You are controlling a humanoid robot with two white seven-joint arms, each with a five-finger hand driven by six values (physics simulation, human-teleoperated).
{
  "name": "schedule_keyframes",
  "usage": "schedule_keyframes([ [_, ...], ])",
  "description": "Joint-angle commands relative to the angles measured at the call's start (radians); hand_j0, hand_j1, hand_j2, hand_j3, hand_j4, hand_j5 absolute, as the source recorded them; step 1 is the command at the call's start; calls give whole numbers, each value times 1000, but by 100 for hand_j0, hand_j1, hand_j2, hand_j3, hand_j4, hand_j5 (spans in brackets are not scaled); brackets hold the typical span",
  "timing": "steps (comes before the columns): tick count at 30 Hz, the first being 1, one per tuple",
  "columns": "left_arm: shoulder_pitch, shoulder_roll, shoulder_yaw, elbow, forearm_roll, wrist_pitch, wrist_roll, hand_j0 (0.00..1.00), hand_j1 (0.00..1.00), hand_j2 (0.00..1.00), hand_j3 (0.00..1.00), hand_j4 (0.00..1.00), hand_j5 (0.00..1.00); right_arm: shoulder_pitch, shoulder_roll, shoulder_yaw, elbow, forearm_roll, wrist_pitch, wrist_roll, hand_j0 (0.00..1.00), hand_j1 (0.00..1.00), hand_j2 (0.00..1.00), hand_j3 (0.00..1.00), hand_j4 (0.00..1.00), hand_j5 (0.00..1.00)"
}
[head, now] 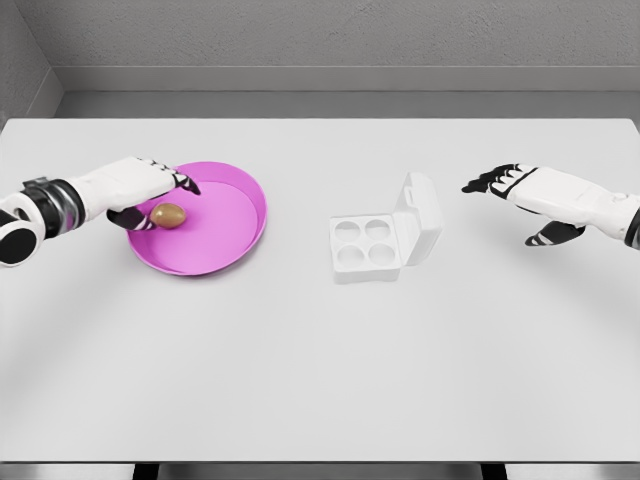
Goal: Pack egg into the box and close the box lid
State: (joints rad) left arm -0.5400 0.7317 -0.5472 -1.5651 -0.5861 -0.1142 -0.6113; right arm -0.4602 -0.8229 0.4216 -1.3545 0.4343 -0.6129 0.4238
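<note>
A brown egg (168,215) lies in the left part of a shallow pink plate (235,215). My left hand (166,199) reaches over the plate's left rim. Its fingers stretch just above the egg and the thumb sits close at the egg's left, not visibly closed on it. A small white egg box (364,244) with four empty cups stands right of centre. Its lid (420,215) is tilted up and open on the right side. My right hand (522,210) hovers to the right of the box, apart from it, fingers spread and holding nothing.
Everything rests on a wide white table (320,370). A grey wall runs behind its far edge. A gap of bare tabletop separates the plate from the box.
</note>
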Motion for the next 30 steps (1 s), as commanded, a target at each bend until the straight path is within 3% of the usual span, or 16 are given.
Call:
schedule_keyframes([
  [1,0,0,3,4,-15,1,0,80,80,80,80,80,80,0,-1,0,0,-5,2,0,100,100,100,100,100,100],
  [5,3,-1,3,34,-67,2,0,80,80,80,80,80,80,0,19,-1,9,0,2,35,100,100,100,100,100,100],
  [30,2,-26,-4,53,-98,1,0,78,78,78,78,78,78,-6,19,-4,11,-2,2,36,100,100,100,100,100,100],
])
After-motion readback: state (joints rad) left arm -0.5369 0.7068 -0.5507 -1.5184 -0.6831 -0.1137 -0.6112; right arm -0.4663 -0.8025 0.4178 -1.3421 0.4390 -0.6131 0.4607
